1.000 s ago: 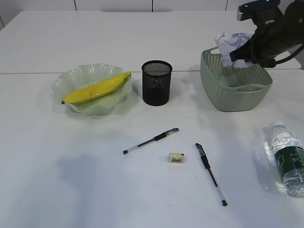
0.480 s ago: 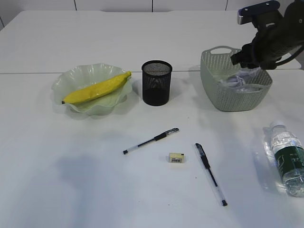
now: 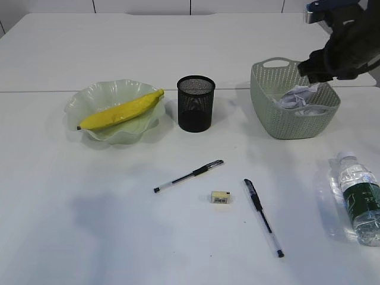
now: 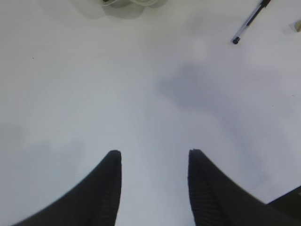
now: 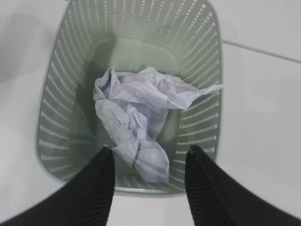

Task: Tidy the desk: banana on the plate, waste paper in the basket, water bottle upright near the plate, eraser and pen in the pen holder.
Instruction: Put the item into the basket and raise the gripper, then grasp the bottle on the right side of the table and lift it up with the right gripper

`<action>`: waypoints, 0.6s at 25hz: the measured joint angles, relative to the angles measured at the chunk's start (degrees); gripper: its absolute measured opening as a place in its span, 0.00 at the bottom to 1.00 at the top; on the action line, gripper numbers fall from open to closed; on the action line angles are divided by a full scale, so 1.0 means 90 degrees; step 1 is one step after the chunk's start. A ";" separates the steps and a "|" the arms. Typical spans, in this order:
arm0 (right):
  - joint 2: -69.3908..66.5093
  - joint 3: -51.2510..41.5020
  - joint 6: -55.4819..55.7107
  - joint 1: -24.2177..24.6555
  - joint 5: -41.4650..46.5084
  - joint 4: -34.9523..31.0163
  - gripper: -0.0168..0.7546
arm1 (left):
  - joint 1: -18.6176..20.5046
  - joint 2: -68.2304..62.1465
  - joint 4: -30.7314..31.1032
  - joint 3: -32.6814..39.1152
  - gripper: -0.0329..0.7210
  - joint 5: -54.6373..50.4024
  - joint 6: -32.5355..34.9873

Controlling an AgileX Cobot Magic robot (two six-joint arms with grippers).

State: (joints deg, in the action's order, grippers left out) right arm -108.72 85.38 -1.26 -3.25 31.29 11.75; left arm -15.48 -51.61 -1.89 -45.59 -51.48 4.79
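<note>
**Waste paper released into basket**

We find the waste paper lying crumpled inside the basket; a second ago it hung clamped above the rim. The right claw now stands apart and empty above the basket. We judge this sub-task complete. The banana rests on the plate. Outstanding items: the water bottle lies flat on the surface; two pens and the eraser lie apart from the pen holder. The left claw hangs apart, empty.
</note>
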 joint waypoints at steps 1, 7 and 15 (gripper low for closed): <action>0.0090 0.0000 0.0000 0.0000 0.0119 0.0000 0.50 | 0.0000 0.0000 0.0000 0.0000 0.48 0.0000 0.0000; 0.0518 0.0000 -0.0185 0.0000 0.1028 -0.0067 0.51 | 0.0000 0.0000 0.0000 0.0000 0.48 0.0000 0.0000; 0.1174 0.0000 -0.0921 0.0000 0.2130 -0.1146 0.55 | 0.0000 0.0000 0.0000 0.0000 0.48 0.0000 0.0000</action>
State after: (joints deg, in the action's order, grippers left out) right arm -98.15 85.38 -9.55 -3.25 50.46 1.44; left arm -15.48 -51.61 -1.89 -45.59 -51.48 4.79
